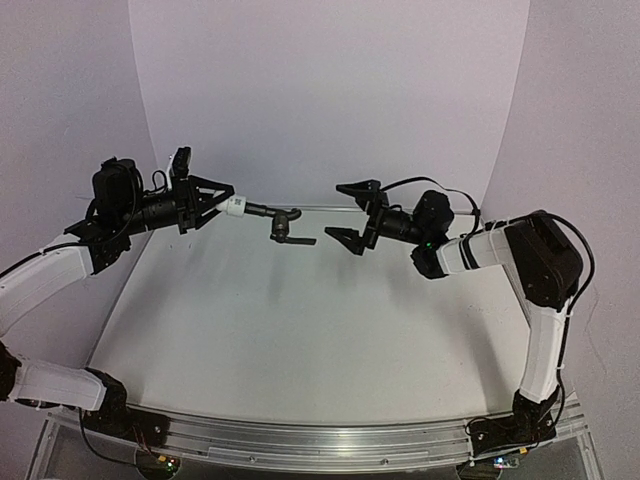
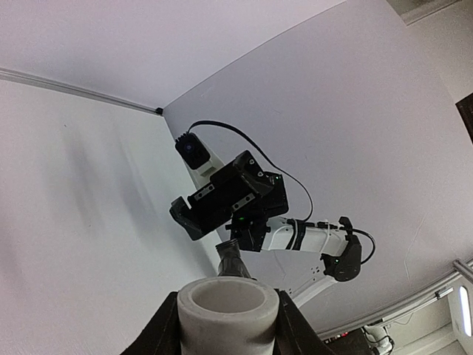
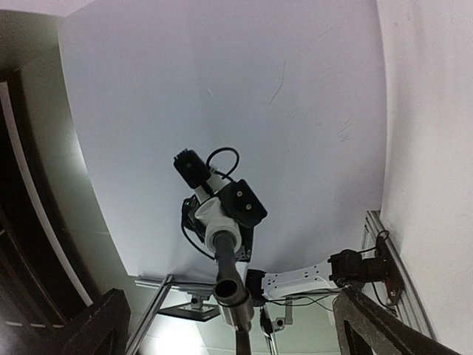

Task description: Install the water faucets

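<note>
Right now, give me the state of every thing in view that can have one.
stubby white cylindrical fitting: gripped, held in the air.
small black T-shaped tap with lever handle: joined to the fitting, in the air, no fingers on it.
left gripper: shut on the fitting.
right gripper: open, empty.

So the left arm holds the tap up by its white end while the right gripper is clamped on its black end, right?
Not quite: the right gripper is open and clear of the tap, as the top view shows. The left gripper does hold it up by the white fitting.
</note>
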